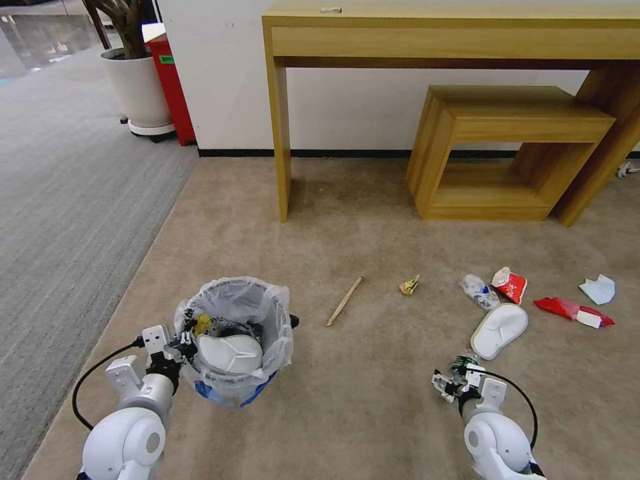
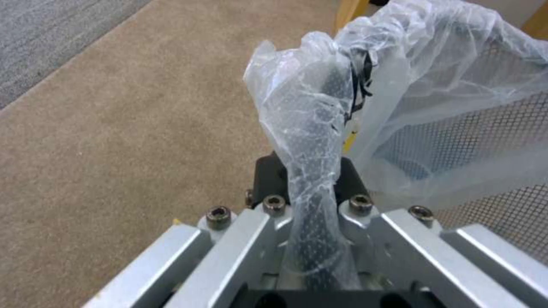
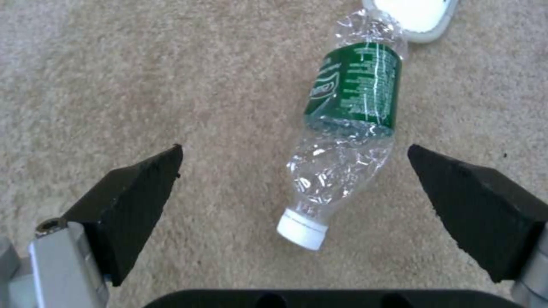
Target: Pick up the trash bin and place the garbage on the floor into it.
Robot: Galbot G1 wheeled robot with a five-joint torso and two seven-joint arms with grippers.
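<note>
The left gripper is clamped on the near-left rim of the trash bin, its jaws closed over the wire mesh and the crinkly clear plastic liner bunched there; the bin's blue-tinted base sits at the carpet, and whether it is lifted clear cannot be told. Inside the bin lie a white slipper and some dark and yellow scraps. To the right of the bin, at about the same nearness, the right gripper hangs low over the beige carpet with its black fingers spread wide on either side of a crushed clear plastic bottle with a green label and white cap; the fingers do not touch it. Just beyond that bottle, farther right of the bin, lies a second white slipper, sole up. Between the bin and that slipper, slightly farther back, a wooden stick lies slanted, then a small yellow wrapper. Beyond the slipper sit another crumpled clear bottle and a red and white carton, with a red wrapper and a pale blue mask farthest right of the bin. Far behind the bin stand a wooden desk with a wooden stool tucked under it against the white wall.
</note>
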